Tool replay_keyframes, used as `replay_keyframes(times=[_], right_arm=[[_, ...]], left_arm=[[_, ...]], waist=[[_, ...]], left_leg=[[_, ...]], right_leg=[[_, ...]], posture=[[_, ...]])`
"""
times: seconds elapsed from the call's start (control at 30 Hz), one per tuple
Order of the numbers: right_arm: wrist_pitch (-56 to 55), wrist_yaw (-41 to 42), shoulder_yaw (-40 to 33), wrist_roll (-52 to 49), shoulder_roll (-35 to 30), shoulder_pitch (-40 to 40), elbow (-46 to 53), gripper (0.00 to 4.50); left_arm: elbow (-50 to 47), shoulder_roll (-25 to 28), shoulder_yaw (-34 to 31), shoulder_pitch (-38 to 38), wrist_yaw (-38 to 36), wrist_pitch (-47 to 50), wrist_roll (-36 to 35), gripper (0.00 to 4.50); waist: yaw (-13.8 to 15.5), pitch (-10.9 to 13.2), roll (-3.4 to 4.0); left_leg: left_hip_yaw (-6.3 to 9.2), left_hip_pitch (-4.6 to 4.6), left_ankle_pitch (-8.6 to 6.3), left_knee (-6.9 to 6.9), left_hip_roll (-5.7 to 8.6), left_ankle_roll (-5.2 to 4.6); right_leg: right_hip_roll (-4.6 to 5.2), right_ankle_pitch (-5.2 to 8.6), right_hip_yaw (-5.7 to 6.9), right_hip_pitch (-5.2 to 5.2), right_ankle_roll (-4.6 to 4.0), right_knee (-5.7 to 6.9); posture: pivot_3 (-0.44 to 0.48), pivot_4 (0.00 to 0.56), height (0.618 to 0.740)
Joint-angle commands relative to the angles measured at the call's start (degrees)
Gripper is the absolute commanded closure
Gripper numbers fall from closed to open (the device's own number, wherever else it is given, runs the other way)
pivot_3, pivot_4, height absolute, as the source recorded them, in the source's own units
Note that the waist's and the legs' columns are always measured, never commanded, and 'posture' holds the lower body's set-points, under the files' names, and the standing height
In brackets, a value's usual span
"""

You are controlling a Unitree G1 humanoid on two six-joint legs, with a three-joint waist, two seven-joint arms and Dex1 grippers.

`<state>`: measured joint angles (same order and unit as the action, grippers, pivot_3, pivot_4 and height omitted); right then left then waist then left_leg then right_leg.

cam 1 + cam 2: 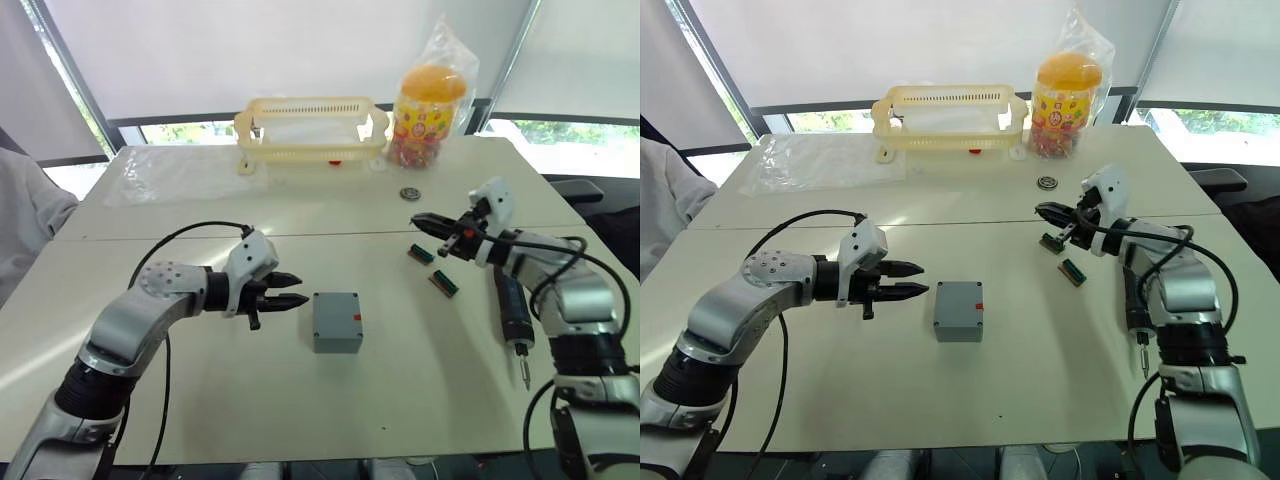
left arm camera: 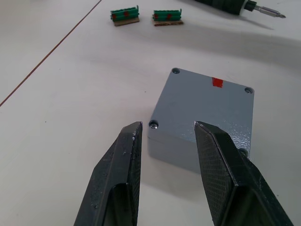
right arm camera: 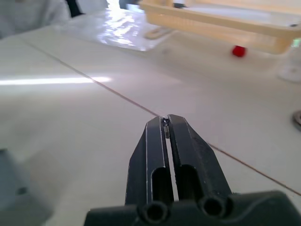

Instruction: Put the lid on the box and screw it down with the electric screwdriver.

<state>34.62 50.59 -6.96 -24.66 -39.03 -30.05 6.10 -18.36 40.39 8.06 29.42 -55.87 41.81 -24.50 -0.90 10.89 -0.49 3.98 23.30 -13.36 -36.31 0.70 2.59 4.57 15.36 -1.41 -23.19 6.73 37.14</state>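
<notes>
Table (image 1: 200,400), pale, seam across its middle; items catalogued relative to the two claws.

Left gripper (image 1: 290,290): fingers apart, pointing at the box, just short of it, holding nothing; nothing lies between the fingertips and the box.

Box (image 1: 337,322): grey, square, on the table just ahead of the left gripper; lid (image 2: 207,99) already seated on top, screw holes at the corners, small red mark near one edge.

Right gripper (image 1: 428,222): fingers pressed together, a tiny dark item at the very tip that cannot be identified; raised above the table, well apart from the box.

Two green terminal-block-like pieces (image 1: 432,270): flat on the table just beneath and beside the right gripper, between it and the box.

Electric screwdriver (image 1: 513,322): dark, lying on the table beside the right forearm, metal bit toward the near table edge; untouched by either gripper.

Small round metal ring (image 1: 410,193): on the table just beyond the right gripper.

Pale yellow basket (image 1: 312,130): far side, well beyond both grippers; a small red object (image 3: 239,51) under it; contents otherwise indiscernible.

Snack jar (image 1: 430,115), orange lid, in a clear bag, beside the basket.

Clear plastic sheet (image 1: 180,165): far beyond the left gripper.
</notes>
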Motion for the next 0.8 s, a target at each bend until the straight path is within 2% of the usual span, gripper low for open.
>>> replay_keyframes(times=[0.03,0.13,0.27,0.5,0.8], right_arm=[[5.9,0.8,0.3,-5.7,-1.2,3.0,11.0,4.46],[8.3,-1.2,3.4,-6.7,0.8,5.9,16.6,4.46],[9.0,-3.1,6.3,-6.6,2.7,6.9,18.5,4.46],[6.6,-4.0,10.3,-4.1,3.7,6.5,16.9,4.46],[4.3,-3.2,11.2,-2.0,3.3,6.9,14.4,4.46]], left_arm=[[-0.1,1.0,-1.1,1.5,-1.5,-1.3,-0.6,2.75],[1.2,0.6,-0.3,2.1,-2.1,-2.0,0.1,2.75],[1.7,0.5,0.3,2.4,-2.6,-2.4,0.3,2.75],[2.0,0.7,0.3,2.4,-3.3,-2.8,0.6,2.75],[0.6,0.6,0.1,1.1,-2.4,-2.5,0.2,2.75]], waist=[[0.0,0.0,0.00],[-0.2,0.0,0.00],[-0.1,0.0,0.00],[0.1,0.0,-0.01],[0.0,0.0,-0.01]], left_leg=[[0.00,0.00,0.00,0.00,0.00,0.00],[0.00,0.00,0.00,0.02,-0.01,-0.01],[0.00,0.00,0.00,0.00,-0.01,0.00],[0.00,0.01,0.00,-0.03,0.00,0.00],[0.00,0.01,0.00,-0.02,-0.01,0.00]], right_leg=[[0.00,0.00,0.00,0.00,0.00,0.00],[-0.01,0.00,0.00,-0.01,0.00,0.00],[-0.01,0.00,0.00,-0.01,0.00,0.01],[0.00,0.00,0.00,-0.01,0.00,0.00],[0.00,0.00,0.00,-0.01,0.00,0.00]], posture=[[0.000,0.150,0.740],[0.000,0.150,0.740],[0.000,0.150,0.740],[0.000,0.150,0.740],[0.000,0.150,0.740]])
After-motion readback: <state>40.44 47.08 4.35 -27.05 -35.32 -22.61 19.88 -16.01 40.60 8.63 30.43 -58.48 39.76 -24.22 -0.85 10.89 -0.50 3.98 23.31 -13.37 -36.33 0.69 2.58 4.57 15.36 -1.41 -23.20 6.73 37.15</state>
